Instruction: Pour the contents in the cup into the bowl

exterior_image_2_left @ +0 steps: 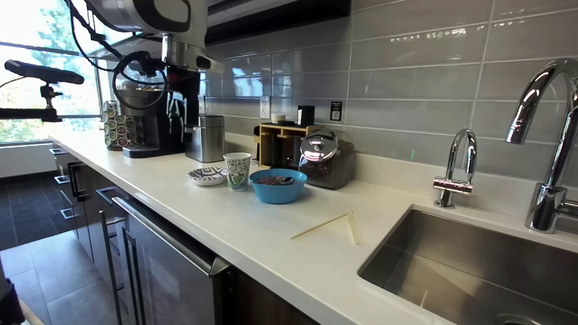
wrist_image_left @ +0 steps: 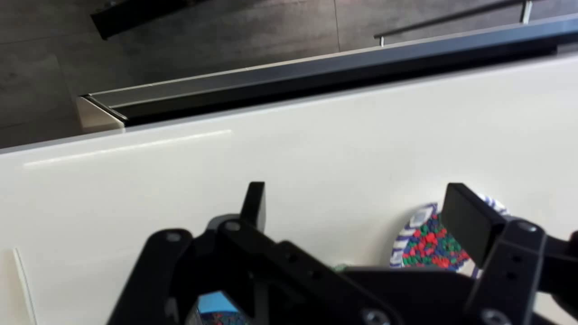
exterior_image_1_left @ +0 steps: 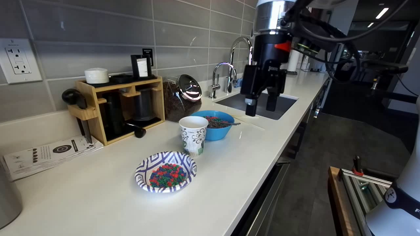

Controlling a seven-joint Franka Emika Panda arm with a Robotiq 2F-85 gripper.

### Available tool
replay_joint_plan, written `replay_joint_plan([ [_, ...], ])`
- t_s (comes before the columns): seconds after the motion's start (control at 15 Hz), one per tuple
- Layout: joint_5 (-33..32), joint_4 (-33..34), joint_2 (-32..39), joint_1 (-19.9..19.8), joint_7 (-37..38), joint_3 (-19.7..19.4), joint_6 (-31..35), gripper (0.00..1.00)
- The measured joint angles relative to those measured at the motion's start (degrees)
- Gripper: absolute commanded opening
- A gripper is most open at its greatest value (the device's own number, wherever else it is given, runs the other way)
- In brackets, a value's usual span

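The cup, off-white with a floral print, stands upright on the counter in both exterior views. Its inside contents cannot be seen. The bowl, shallow with a white and dark blue patterned rim, holds red, green and blue bits and sits beside the cup; it shows in an exterior view and partly behind a finger in the wrist view. My gripper is open and empty, raised above the counter, apart from both; its spread fingers show in the wrist view. The cup is mostly hidden there.
A blue bowl with bits and a spoon stands close by the cup. A wooden rack and a tilted glass jar stand along the wall. Thin sticks lie near the sink. The counter's front edge drops to the floor.
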Motion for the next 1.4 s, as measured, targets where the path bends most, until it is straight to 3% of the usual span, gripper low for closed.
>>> replay_joint_plan([
  [0.47, -1.3, 7.6, 11.4, -2.4, 21.5, 3.9, 15.5, 1.0],
  [0.87, -13.8, 15.3, 21.8, -7.7, 46.0, 10.1, 20.0, 1.0],
  [1.07, -19.4, 19.5, 26.7, -6.1, 54.5, 8.4, 19.2, 1.0],
  [1.4, -20.1, 25.8, 33.5, -1.2, 57.7, 4.8, 15.5, 1.0],
])
